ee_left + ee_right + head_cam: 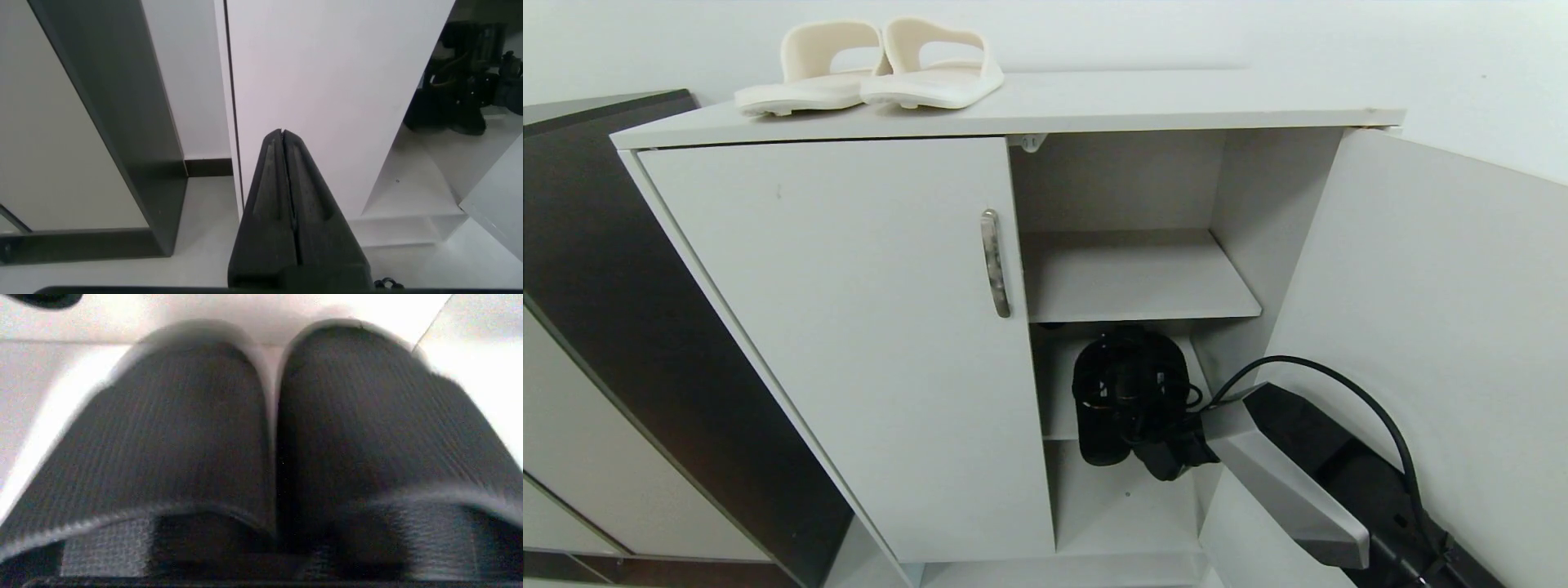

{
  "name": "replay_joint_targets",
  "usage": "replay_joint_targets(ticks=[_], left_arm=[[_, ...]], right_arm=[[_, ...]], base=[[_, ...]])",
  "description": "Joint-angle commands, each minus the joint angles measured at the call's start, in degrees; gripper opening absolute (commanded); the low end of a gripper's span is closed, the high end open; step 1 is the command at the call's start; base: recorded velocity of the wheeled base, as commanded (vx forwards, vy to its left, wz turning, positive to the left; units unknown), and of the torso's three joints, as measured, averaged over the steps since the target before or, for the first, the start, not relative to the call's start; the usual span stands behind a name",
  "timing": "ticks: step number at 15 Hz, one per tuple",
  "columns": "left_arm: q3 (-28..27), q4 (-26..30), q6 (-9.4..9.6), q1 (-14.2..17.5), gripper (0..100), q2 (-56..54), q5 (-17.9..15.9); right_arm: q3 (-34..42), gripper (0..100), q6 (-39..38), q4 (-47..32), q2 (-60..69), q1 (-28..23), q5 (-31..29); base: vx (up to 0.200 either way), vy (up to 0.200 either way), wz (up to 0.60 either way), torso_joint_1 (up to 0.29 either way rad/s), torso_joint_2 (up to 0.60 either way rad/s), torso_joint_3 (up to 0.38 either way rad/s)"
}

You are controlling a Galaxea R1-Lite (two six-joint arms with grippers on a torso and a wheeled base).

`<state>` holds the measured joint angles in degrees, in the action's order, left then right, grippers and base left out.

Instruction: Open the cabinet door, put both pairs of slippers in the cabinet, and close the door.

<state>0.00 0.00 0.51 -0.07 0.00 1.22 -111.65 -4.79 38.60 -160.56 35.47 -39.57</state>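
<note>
A pair of black slippers (pixel 1127 384) lies pressed together at the front of the cabinet's (pixel 1176 98) lower shelf, its near end sticking out past the shelf edge. My right gripper (pixel 1168 453) is shut on that near end; its wrist view looks closely at the ribbed black slippers (pixel 270 433). A pair of cream slippers (pixel 870 69) sits on the cabinet top, at its left. The right door (pixel 1437 327) stands wide open. My left gripper (pixel 282 139) is shut and empty, low in front of the closed left door (pixel 327 82).
The left door (pixel 849 327) has a metal handle (pixel 994 263). The upper shelf (pixel 1135 278) is bare. A dark panel (pixel 621 286) stands left of the cabinet. My right arm's cable (pixel 1339 384) loops beside the open door.
</note>
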Motion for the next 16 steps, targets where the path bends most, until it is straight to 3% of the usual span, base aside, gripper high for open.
replay_joint_targets(ticks=[1, 3, 9, 13, 16], left_arm=[[0.0, 0.0, 0.02, 0.0, 0, 0.1, 0.0], [0.0, 0.0, 0.02, 0.0, 0, 0.1, 0.0], [0.0, 0.0, 0.02, 0.0, 0, 0.1, 0.0], [0.0, 0.0, 0.45, 0.0, 0, 0.1, -0.2], [0.0, 0.0, 0.45, 0.0, 0, 0.1, -0.3]], right_arm=[[0.0, 100, 0.0, 0.3, -0.4, 0.0, -0.1], [2.1, 100, 0.0, 0.9, 1.1, 0.3, -0.2], [19.1, 100, 0.3, 9.0, 9.0, 1.9, -0.9], [32.9, 100, 0.4, 17.0, 15.3, 4.0, -1.5], [49.2, 100, 0.4, 25.7, 22.7, 8.4, -1.5]], base=[[0.0, 0.0, 0.0, 0.0, 0.0, 0.0], [0.0, 0.0, 0.0, 0.0, 0.0, 0.0], [0.0, 0.0, 0.0, 0.0, 0.0, 0.0], [0.0, 0.0, 0.0, 0.0, 0.0, 0.0], [0.0, 0.0, 0.0, 0.0, 0.0, 0.0]])
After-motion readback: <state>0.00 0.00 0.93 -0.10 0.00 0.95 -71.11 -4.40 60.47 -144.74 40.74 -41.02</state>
